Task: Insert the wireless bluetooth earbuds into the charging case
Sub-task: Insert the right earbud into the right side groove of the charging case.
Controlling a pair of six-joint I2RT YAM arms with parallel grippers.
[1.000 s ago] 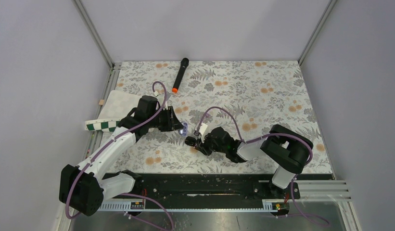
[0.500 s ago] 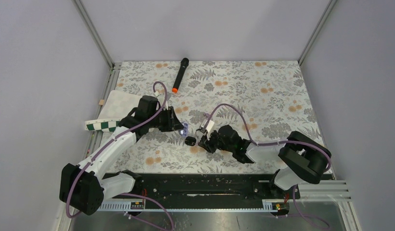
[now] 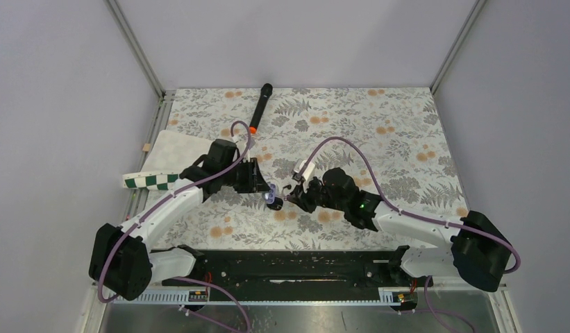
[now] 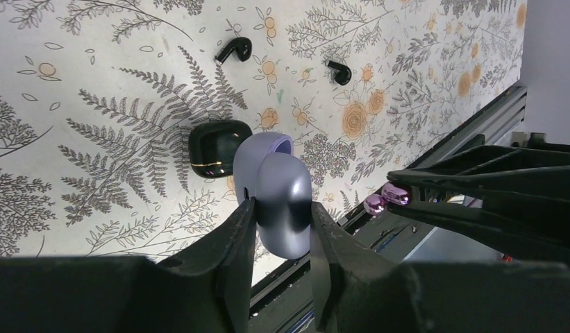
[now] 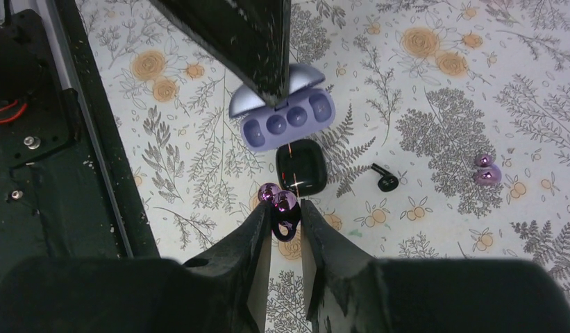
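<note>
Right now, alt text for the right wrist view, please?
The right gripper pinches a purple earbud near an open lavender charging case held in the left gripper. A black case, black earbud and second purple earbud lie on the floral tabletop.

Right arm (image 3: 407, 225) extended, right pincer (image 3: 286, 198) nearer lavender case (image 4: 282, 201)

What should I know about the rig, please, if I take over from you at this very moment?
The left gripper is shut on the purple case, lid open.
The right gripper is shut on a purple earbud, close to the case's open side.
On the table: a second purple earbud, a black case that looks closed, and two black earbuds.
Done: case opened, one earbud picked up.
Left: the case's wells look empty, so seat the held earbud, then the second.
</note>
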